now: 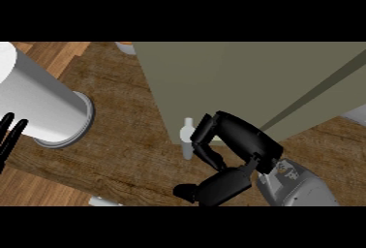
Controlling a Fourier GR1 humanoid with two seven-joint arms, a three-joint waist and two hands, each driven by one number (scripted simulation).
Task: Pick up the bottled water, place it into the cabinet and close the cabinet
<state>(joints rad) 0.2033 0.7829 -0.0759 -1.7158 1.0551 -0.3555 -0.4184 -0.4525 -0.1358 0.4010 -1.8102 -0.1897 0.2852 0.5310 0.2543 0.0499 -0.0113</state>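
The bottled water (187,130) is a small pale bottle with a narrow cap, upright at the lower left corner of the olive-grey cabinet (236,82). My right hand (239,138) comes in from the lower right; its fingers curl beside the bottle, on its right, and hide part of it. A dark slanted gap (314,92) runs along the cabinet's right part, where a door panel meets the body. At the view's left edge my left hand (10,133) shows only straight fingers pointing up, holding nothing.
A big white cylinder (36,97) stands upright on the wooden counter (121,155), left of the cabinet. A small pale thing (126,46) sits at the top beside the cabinet. Pale shapes show at the lower edge (103,201) and far right (355,114).
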